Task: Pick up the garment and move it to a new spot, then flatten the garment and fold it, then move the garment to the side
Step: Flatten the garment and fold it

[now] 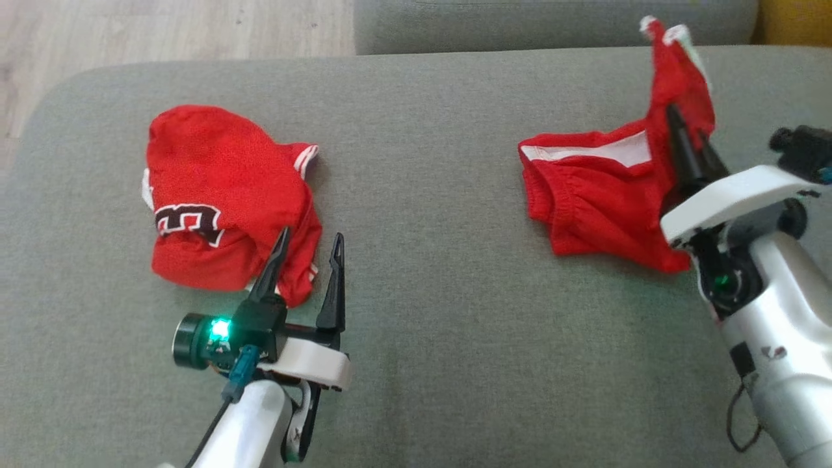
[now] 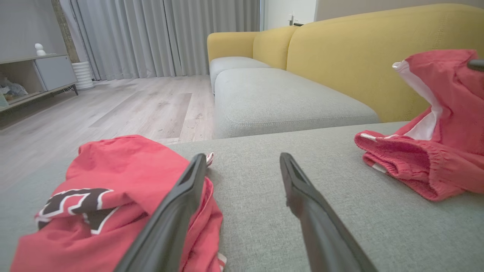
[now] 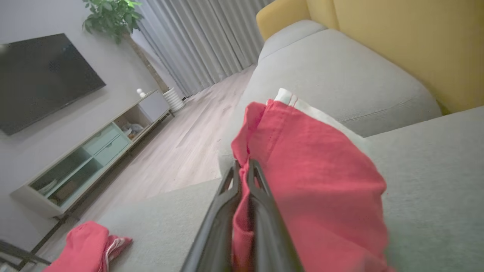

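Grips red shorts (image 1: 598, 201) at 2 o'clock with right gripper (image 3: 244, 166); holds left gripper (image 1: 311, 239) apart by jersey (image 1: 214, 175), 9 o'clock.

Crumpled red shorts (image 1: 598, 195) with a white side stripe and elastic waistband, lying at the right of the grey cushion (image 1: 422, 292), one end lifted upright, pinched in my right gripper (image 1: 673, 117), the rest slumped on the fabric

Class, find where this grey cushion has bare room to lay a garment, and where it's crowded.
Free: the middle strip of cushion, front to back, between jersey and shorts. Crowded: the jersey's corner at the left gripper; the right end, where the right gripper grips the shorts.
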Motion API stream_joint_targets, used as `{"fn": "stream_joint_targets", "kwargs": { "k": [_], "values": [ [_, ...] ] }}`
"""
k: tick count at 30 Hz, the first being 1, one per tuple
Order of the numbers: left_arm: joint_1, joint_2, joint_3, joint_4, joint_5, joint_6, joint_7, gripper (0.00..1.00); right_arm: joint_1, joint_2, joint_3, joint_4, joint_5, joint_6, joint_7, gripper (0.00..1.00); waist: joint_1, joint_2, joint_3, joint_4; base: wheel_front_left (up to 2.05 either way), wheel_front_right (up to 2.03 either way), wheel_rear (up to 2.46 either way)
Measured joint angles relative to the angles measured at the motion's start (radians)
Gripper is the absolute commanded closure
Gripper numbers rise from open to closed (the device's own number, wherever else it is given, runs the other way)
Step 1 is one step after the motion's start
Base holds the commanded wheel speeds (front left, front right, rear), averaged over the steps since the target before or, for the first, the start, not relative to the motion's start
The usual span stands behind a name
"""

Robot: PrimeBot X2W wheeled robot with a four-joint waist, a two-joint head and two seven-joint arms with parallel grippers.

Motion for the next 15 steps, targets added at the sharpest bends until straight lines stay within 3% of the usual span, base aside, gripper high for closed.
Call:
{"fn": "stream_joint_targets", "kwargs": {
  "k": [7,15],
  "values": [
    [0.008,0.006,-0.004,-0.006,-0.009,0.006,0.002,0.00,0.003,-0.053,0.228,-0.055,0.077,0.000,-0.015,1.00,0.0001,0.0000,-0.010,0.033,0.00,0.00,0.00],
    [0.018,0.012,-0.008,-0.016,-0.010,0.010,0.011,0.00,-0.014,-0.082,0.459,-0.007,0.102,0.000,-0.021,1.00,0.0001,0.0000,-0.015,0.058,0.00,0.00,0.00]
  ]
}}
